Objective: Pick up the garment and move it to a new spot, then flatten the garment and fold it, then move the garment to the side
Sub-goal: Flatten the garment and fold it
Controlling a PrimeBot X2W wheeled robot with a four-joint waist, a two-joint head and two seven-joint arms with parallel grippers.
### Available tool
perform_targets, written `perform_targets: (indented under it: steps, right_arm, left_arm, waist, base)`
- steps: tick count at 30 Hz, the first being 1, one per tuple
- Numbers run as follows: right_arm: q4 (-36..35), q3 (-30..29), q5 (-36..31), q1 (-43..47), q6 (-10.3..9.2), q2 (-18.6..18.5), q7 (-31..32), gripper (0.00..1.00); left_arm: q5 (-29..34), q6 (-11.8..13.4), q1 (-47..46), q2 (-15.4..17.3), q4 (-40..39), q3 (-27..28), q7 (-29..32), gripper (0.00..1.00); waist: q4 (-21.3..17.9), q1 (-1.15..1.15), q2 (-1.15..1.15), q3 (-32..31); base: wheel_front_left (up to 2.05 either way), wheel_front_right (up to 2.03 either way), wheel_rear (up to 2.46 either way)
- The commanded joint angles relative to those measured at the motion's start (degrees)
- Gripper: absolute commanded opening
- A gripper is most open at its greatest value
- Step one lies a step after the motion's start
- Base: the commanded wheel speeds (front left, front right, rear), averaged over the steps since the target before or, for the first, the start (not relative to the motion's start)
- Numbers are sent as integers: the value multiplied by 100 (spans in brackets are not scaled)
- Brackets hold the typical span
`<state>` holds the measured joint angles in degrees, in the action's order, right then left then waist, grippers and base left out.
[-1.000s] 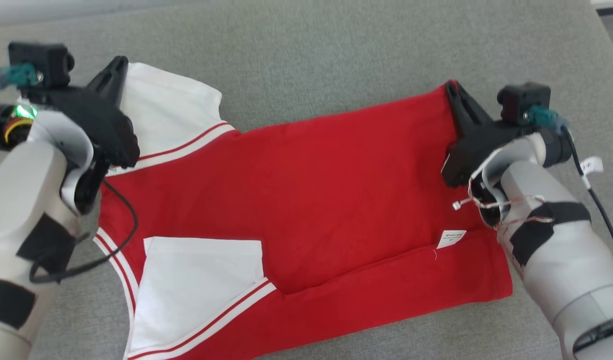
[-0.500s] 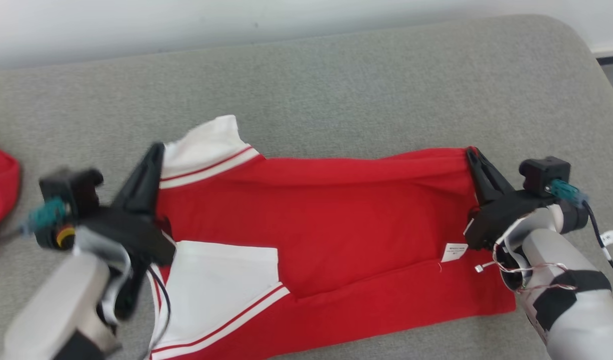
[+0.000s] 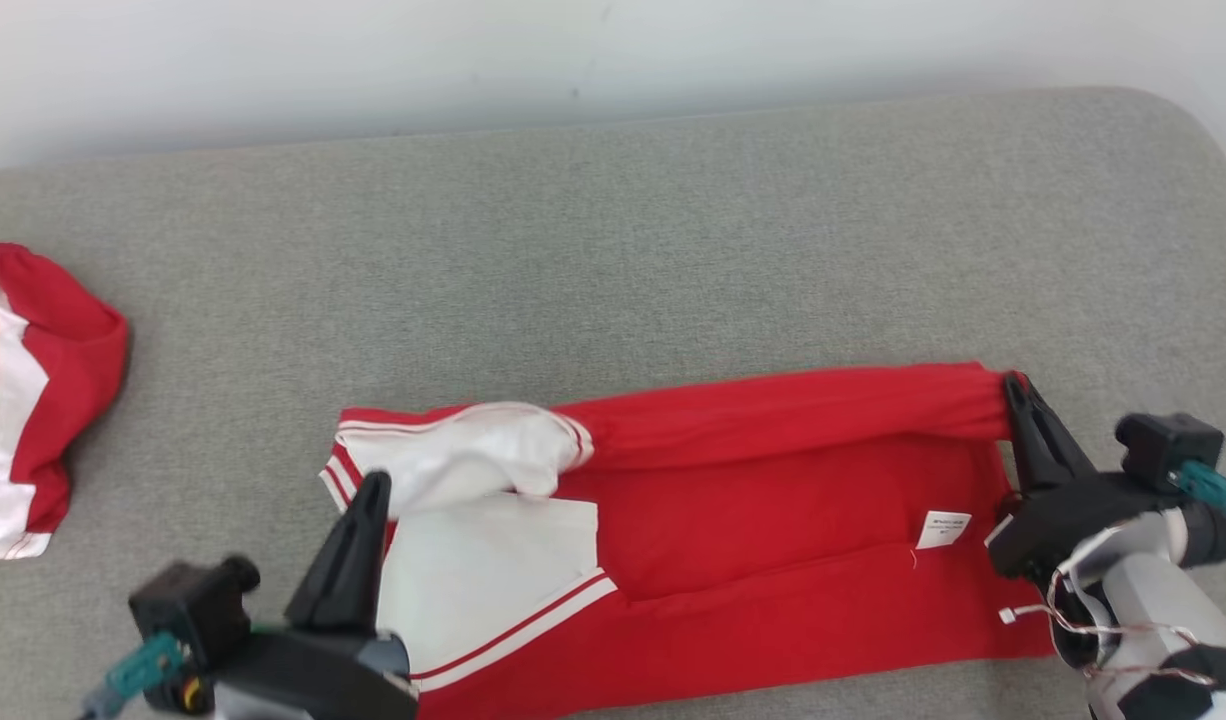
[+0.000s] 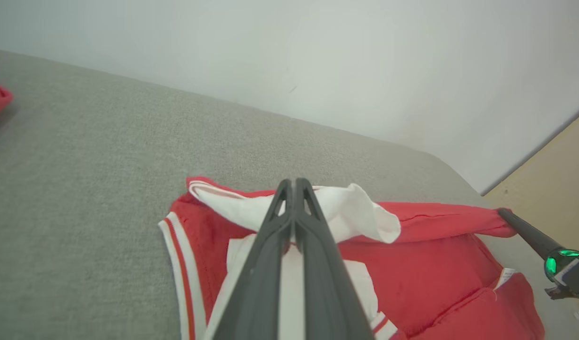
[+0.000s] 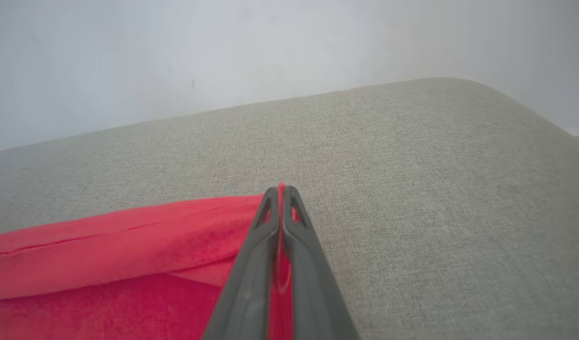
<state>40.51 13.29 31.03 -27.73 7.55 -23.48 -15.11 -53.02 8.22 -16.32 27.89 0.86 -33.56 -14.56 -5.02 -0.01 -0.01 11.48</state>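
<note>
The red jersey (image 3: 773, 500) with white sleeves lies crosswise on the near part of the grey cushion (image 3: 673, 250), and its far long edge is doubled over toward the near side in a raised roll. The right gripper (image 3: 1013, 385) is pinched tight on the red corner at the end of that roll. The left gripper (image 3: 375, 482) has its fingers pressed together at the far white sleeve (image 3: 473, 460), which is bunched over the flat near sleeve (image 3: 483, 570). It seems to grip that sleeve's edge, though the fingertips hide the contact.

The right wrist view shows a sliver of red cloth between the closed tips, which is hard to make out in the head view. The left wrist view shows the sleeve as a loose flap standing off the cloth beneath, and a strip of tan floor (image 4: 554, 179) past the cushion's end. The head view best shows the white label (image 3: 946, 528) on the red body near the right gripper. It also shows a second red and white garment (image 3: 33, 390) crumpled at the cushion's left edge, well apart. A pale wall (image 3: 573, 50) runs behind.

A second ago the jersey lay open with its far sleeve spread flat. Both grippers have since drawn that edge over the body. The camera has also tilted up, which brings the wall and the second garment into view.
</note>
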Motion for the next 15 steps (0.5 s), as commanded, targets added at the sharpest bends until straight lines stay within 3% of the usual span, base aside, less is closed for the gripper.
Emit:
perform_targets:
  steps: [1, 11, 12, 13, 14, 15]
  right_arm:
    - [-140, -159, -34, 229, -14, 8, -3, 0]
    - [-306, -362, 27, 836, -14, 20, -3, 0]
    - [-308, -381, 8, 873, -14, 34, -3, 100]
    - [-309, -413, 25, 908, -14, 64, -3, 100]
    - [-324, -428, 4, 943, -14, 84, -3, 100]
    - [-348, -459, -28, 964, -14, 100, -3, 100]
  left_arm:
    - [-18, 69, 311, -28, -160, 43, -43, 0]
    - [-47, 81, 1236, -405, 155, 27, -68, 0]
    - [27, 77, 1253, -427, 244, 15, -69, 0]
    - [132, 108, 1239, -455, 321, 52, -71, 27]
    - [228, 102, 1247, -495, 399, 75, -67, 100]
    - [271, 66, 1266, -578, 447, 144, -67, 100]
  waist:
    - [71, 1, 1, -32]
    - [88, 1, 1, -233]
    - [89, 1, 1, -257]
    - [89, 1, 1, -282]
    - [88, 1, 1, -302]
    - [93, 1, 1, -322]
  base:
    - [0, 0, 0]
    - [0, 0, 0]
    - [0, 0, 0]
    - [0, 0, 0]
    - [0, 0, 0]
    - [0, 0, 0]
